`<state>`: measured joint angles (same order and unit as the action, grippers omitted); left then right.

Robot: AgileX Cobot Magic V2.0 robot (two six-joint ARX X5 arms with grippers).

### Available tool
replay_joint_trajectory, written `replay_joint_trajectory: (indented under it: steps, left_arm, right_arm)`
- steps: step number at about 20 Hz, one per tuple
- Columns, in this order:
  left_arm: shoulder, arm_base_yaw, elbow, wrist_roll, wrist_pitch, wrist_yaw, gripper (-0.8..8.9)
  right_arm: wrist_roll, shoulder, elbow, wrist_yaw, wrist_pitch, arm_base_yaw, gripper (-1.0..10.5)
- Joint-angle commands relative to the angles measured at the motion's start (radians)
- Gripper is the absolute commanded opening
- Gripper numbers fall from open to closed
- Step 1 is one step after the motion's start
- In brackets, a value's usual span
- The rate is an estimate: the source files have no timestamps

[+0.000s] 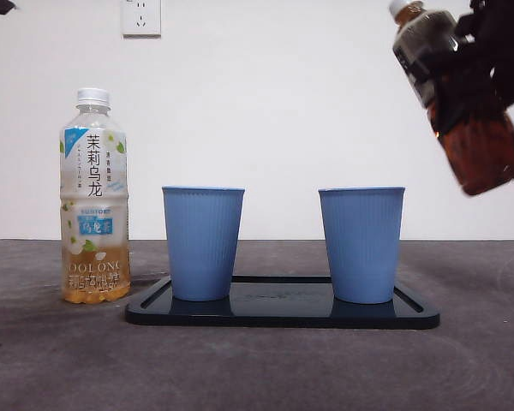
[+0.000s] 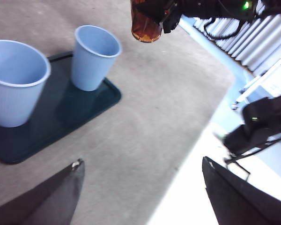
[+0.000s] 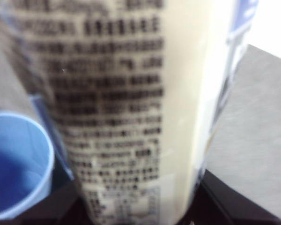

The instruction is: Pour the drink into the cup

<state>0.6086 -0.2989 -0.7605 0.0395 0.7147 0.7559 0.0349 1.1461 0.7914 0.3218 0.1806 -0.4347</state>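
The right tool (image 1: 484,64) is gripping the dark tea bottle (image 1: 454,103) around its middle, holding it aloft, above and just outboard of the nearer blue cup (image 1: 361,244). The bottle's long axis is tilting, its capped neck leaning toward that cup. The left tool (image 2: 140,197) is waiting, jaws wide and empty. The spare bottle (image 1: 94,201) on the worktop (image 1: 60,360) is reading "OOLONG"; the held label is blurring.

Oolong bottle (image 1: 94,199), probably wall socket (image 1: 141,16).
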Motion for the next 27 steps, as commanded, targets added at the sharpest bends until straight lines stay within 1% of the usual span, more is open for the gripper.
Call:
replay_joint_trajectory:
  steps: [1,4,6,10,17,23,25,27]
  left_arm:
    - [0.005,-0.004,-0.019,-0.018,-0.003,-0.033,4.05]
    - [0.005,-0.004,-0.019,-0.021,-0.004,-0.083,4.05]
    - [0.005,-0.004,-0.019,-0.022,-0.004,-0.115,4.05]
    - [0.005,-0.004,-0.019,-0.024,-0.004,-0.163,4.05]
    - [0.005,-0.004,-0.019,-0.024,-0.004,-0.166,4.05]
    - [0.005,-0.004,-0.019,-0.024,-0.004,-0.166,4.05]
    - [0.005,-0.004,-0.019,-0.024,-0.004,-0.175,4.05]
    - [0.005,-0.004,-0.019,-0.025,-0.004,-0.186,4.05]
  right_arm:
    - [-0.112,0.002,-0.090,-0.038,-0.207,0.015,1.7]
    - [-0.190,0.004,-0.212,-0.098,-0.444,0.052,1.7]
    - [-0.208,0.010,-0.275,-0.132,-0.560,0.076,1.7]
    - [-0.208,0.061,-0.338,-0.198,-0.669,0.119,1.7]
    - [-0.206,0.208,-0.343,-0.228,-0.810,0.126,1.7]
    - [-0.202,0.274,-0.344,-0.228,-0.830,0.125,1.8]
    - [-0.185,0.278,-0.344,-0.229,-0.826,0.125,2.1]
    - [-0.183,0.278,-0.344,-0.228,-0.814,0.125,2.2]
